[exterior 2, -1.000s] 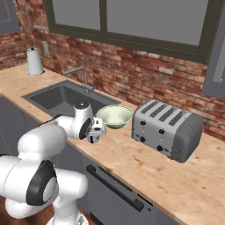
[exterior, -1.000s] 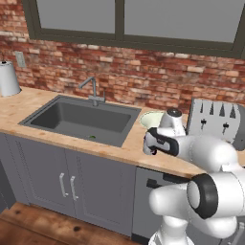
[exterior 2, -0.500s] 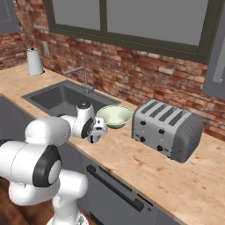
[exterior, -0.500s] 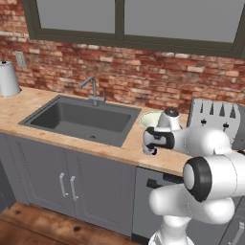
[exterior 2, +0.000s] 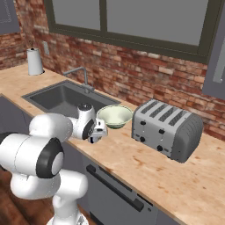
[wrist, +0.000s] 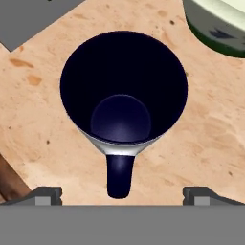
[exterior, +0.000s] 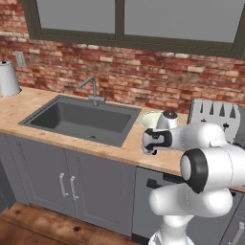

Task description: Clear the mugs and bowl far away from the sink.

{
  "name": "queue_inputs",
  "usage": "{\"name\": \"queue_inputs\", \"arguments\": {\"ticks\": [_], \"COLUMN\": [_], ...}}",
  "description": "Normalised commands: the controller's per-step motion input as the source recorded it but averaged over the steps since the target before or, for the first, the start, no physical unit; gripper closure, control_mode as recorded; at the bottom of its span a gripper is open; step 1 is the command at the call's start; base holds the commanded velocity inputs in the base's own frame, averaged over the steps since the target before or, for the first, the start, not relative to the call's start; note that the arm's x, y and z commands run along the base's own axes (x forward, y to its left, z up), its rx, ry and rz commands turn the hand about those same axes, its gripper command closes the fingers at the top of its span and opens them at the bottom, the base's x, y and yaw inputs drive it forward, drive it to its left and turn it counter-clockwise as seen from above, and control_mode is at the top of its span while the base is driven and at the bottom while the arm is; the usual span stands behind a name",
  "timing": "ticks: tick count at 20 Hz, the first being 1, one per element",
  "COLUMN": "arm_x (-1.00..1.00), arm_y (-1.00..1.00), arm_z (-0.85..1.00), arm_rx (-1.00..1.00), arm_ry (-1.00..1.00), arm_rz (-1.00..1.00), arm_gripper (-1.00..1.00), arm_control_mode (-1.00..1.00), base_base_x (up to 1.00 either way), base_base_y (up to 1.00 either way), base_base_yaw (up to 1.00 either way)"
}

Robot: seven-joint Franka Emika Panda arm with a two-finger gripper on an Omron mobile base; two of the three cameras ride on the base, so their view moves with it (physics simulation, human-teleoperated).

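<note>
The tool (wrist: pixel 122 195) hangs fully open and empty right over the navy-lined mug (wrist: pixel 123 93), which stands upright on the worktop (wrist: pixel 43 115) with its handle (wrist: pixel 119 176) pointing back between the fingertips. The bowl (wrist: pixel 217 24) sits just beyond, up and to one side. Risk: a descending fingertip could strike the rim or handle and tip the mug, or nudge it against the bowl.

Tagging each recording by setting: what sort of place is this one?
A rendered home-style kitchen, most likely. A dark grey rectangular sink with a slim metal faucet is set in a light wooden counter against a red brick wall, and a silver four-slot toaster stands on that counter.
</note>
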Motion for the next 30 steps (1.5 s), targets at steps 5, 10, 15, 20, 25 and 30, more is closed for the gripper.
{"name": "queue_inputs", "arguments": {"ticks": [5,10,15,20,25,30], "arm_x": [0.09,0.15,0.09,0.0,0.0,-0.48], "arm_y": [0.0,0.0,0.0,0.0,0.0,0.0], "arm_z": [-0.14,-0.08,-0.05,-0.06,-0.01,0.53], "arm_rx": [0.0,0.0,0.0,0.0,0.0,0.01], "arm_ry": [0.0,0.0,0.0,0.0,0.0,0.0], "arm_rz": [0.0,0.0,0.0,0.0,0.0,-0.06], "arm_gripper": [-1.0,-1.0,1.0,1.0,1.0,1.0], "arm_control_mode": [-1.0,-1.0,-1.0,-1.0,-1.0,-1.0], "base_base_x": [0.0,0.0,0.0,0.0,0.0,0.0], "base_base_y": [0.0,0.0,0.0,0.0,0.0,0.0], "base_base_yaw": [0.0,0.0,0.0,0.0,0.0,0.0]}}
